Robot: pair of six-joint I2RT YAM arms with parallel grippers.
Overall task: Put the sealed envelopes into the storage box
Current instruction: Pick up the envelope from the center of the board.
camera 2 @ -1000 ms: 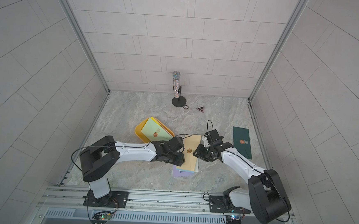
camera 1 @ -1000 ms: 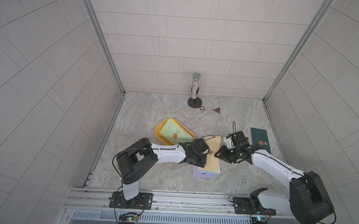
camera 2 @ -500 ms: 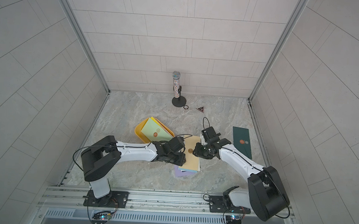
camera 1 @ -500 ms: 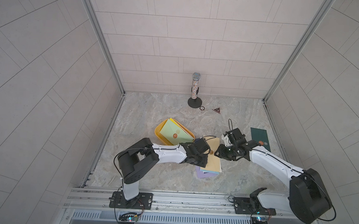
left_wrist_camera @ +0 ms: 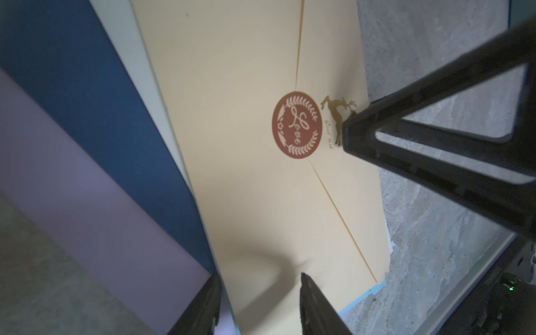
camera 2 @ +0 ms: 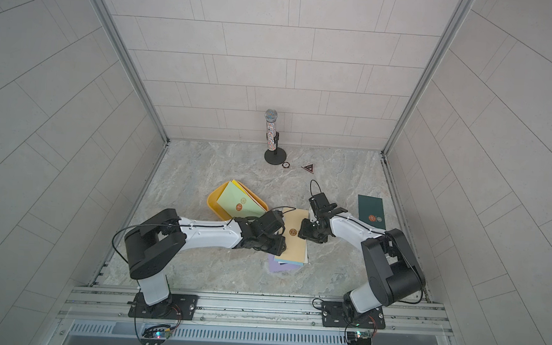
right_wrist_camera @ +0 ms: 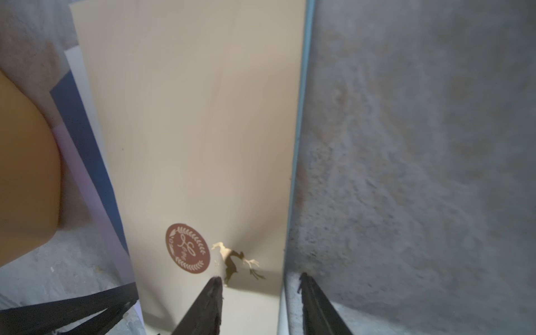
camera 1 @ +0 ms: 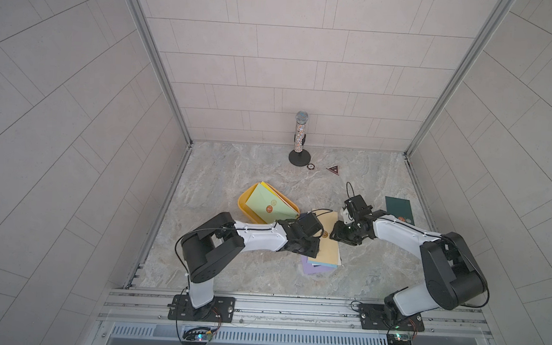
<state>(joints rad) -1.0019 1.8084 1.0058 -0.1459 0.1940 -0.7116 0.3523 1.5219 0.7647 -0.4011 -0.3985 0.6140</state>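
Note:
The yellow storage box (camera 1: 242,204) holds a pale green sealed envelope (camera 1: 266,203) lying tilted over its rim. To its right lies a stack with a cream envelope (camera 1: 327,248) on top, over a dark blue one (left_wrist_camera: 87,101) and a lilac one (camera 1: 314,269). A dark green envelope (camera 1: 399,208) lies alone at the far right. My left gripper (left_wrist_camera: 259,277) is open, straddling the cream envelope's left edge. My right gripper (right_wrist_camera: 259,278) is open over its right edge, one finger (right_wrist_camera: 210,301) on the cream paper near the brown seal (right_wrist_camera: 188,249), the other over the table.
A glittery microphone on a black stand (camera 1: 300,138) is at the back wall. Beside it lie a small round token (camera 1: 310,166) and a dark triangular piece (camera 1: 334,169). Tiled walls close in the marble table on three sides.
My right gripper has slid left onto the cream envelope's edge and its jaws have widened. The left gripper has stayed where it was.

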